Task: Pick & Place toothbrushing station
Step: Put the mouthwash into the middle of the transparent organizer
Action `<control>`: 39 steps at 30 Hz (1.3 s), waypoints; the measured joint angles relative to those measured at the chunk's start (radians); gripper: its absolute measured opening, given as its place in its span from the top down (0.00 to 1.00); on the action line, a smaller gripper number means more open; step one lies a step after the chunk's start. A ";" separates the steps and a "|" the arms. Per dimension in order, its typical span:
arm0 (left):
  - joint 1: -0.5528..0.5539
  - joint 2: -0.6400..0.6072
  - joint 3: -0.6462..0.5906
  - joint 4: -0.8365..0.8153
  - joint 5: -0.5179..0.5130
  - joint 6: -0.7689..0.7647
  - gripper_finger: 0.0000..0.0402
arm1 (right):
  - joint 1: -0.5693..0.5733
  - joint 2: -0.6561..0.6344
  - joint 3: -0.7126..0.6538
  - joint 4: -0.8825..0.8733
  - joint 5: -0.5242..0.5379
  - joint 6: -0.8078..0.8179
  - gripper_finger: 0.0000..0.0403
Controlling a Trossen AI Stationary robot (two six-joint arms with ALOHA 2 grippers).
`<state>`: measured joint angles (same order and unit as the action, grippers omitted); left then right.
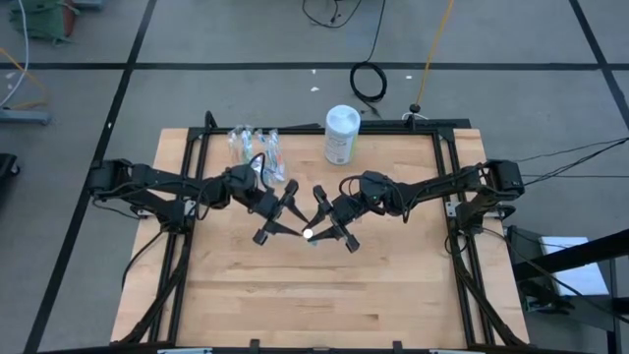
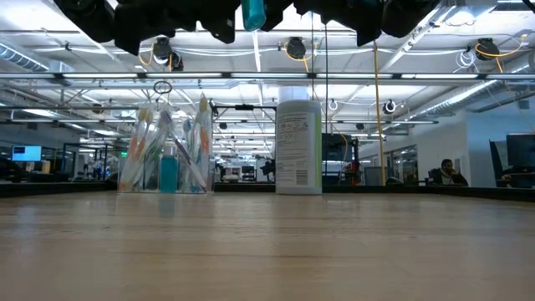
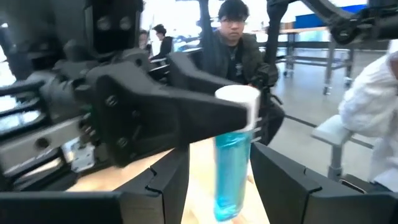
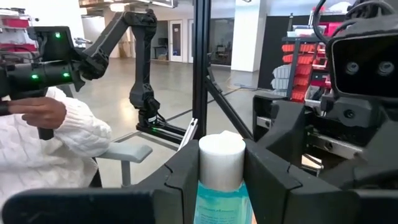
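Observation:
A small teal-blue tube point(image 3: 233, 168) with a white cap stands upright in the air between my two grippers, over the table's middle point(image 1: 309, 234). It shows high above the tabletop in the low view point(image 2: 253, 12). My right gripper point(image 4: 222, 180) is shut on it. My left gripper point(image 3: 221, 193) is open. Its fingers stand on either side of the tube's lower body, with a gap on one side. The clear cup point(image 2: 163, 159) with toothbrushes and another teal tube stands on its base at the far left point(image 1: 257, 147). My right gripper pinches the tube at its upper end, by the white cap point(image 4: 221, 155), between its two fingers. The fingers point(image 3: 205, 112) come level from the table's right and lie across the tube. The tube stands upright, cap up, lifted clear of the table.
A tall white canister point(image 1: 341, 135) with a pale green label stands at the far edge, right of the cup point(image 2: 298, 146). People show in the room beyond the table, one in a white sleeve point(image 4: 56, 137). Bare wood lies in front of the arms.

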<state>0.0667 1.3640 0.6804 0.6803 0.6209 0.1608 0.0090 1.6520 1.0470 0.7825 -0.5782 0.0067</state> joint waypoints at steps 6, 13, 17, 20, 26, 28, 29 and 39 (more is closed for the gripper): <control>-0.004 0.000 0.000 -0.001 -0.001 -0.012 0.56 | 0.000 0.000 0.000 -0.002 0.000 -0.051 0.75; -0.018 0.000 0.000 -0.018 -0.024 -0.002 0.56 | 0.000 0.000 0.000 -0.009 0.001 -0.060 0.75; -0.018 0.000 0.000 -0.026 -0.021 -0.012 0.56 | 0.000 0.000 0.000 -0.014 0.001 -0.056 0.75; -0.018 0.000 0.000 -0.027 -0.021 -0.022 0.56 | 0.000 0.000 0.000 -0.017 0.001 -0.051 0.75; -0.018 0.000 0.000 -0.026 -0.021 -0.032 0.56 | -0.001 0.000 0.000 -0.017 0.001 -0.053 0.75; -0.018 0.000 0.000 -0.026 -0.021 -0.033 0.56 | -0.001 0.000 0.000 -0.016 0.001 -0.053 0.75; -0.018 0.000 0.000 -0.027 -0.021 -0.034 0.56 | -0.001 0.000 0.000 -0.014 0.001 -0.054 0.75; -0.038 0.000 0.000 -0.026 -0.056 -0.039 0.56 | 0.006 0.000 0.000 -0.004 0.000 -0.199 0.75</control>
<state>0.0285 1.3640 0.6804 0.6540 0.5650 0.1223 0.0154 1.6516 1.0470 0.7788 -0.5781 -0.1927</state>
